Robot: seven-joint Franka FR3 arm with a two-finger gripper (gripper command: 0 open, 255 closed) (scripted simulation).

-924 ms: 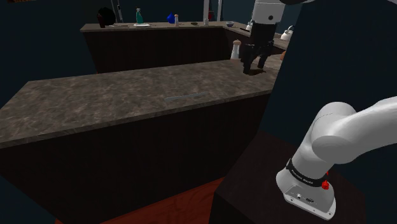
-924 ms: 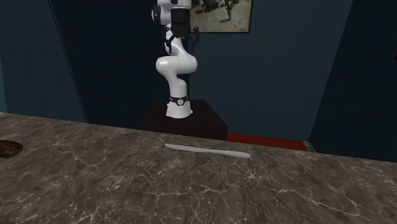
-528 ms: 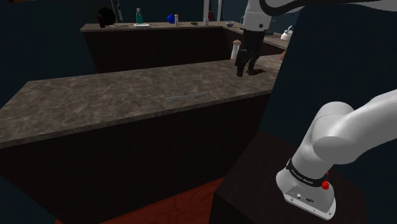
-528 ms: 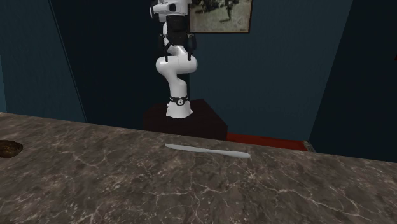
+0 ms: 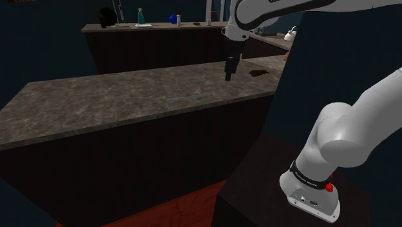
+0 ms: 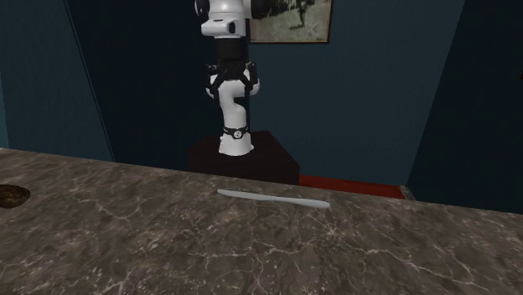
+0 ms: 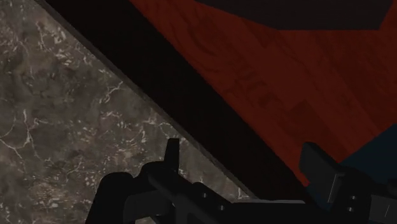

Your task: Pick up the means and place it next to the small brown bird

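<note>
**Ana:** Where is the grey utensil (image 5: 188,98)?

**Ben:** It lies flat on the dark marbled countertop (image 5: 96,109), close to the edge that faces the stand (image 5: 270,187). It is long and slim, shaped much like a table knife. From the second exterior view it (image 6: 272,199) rests near the counter's (image 6: 168,243) far edge, in front of the stand (image 6: 251,157). Nothing touches it.

**Ana:** And the gripper (image 5: 229,74)?

**Ben:** It hangs from the white arm with its fingers pointing down. In the shoulder view it sits up and to the right of the utensil, well apart from it. In the second exterior view the gripper (image 6: 230,86) is high above the stand.

**Ana:** How do its fingers stand?

**Ben:** They are spread. In the wrist view the two black fingers (image 7: 172,149) come up with a wide gap between them, and the gripper (image 7: 242,151) clasps nothing. Past them run the marbled top (image 7: 51,127), its dark edge and a red floor (image 7: 286,70).

**Ana:** Is the small brown bird (image 5: 256,72) visible?

**Ben:** A small dark-brown lump sits on the countertop, to the shoulder view's right of the gripper, though its shape is hard to make out. In the second exterior view it (image 6: 12,195) lies at the left edge, well apart from the utensil.

**Ana:** Anything else?

**Ben:** A teal spray bottle (image 5: 140,15) stands on a back counter, and a framed picture (image 6: 289,18) hangs on the blue wall.
</note>
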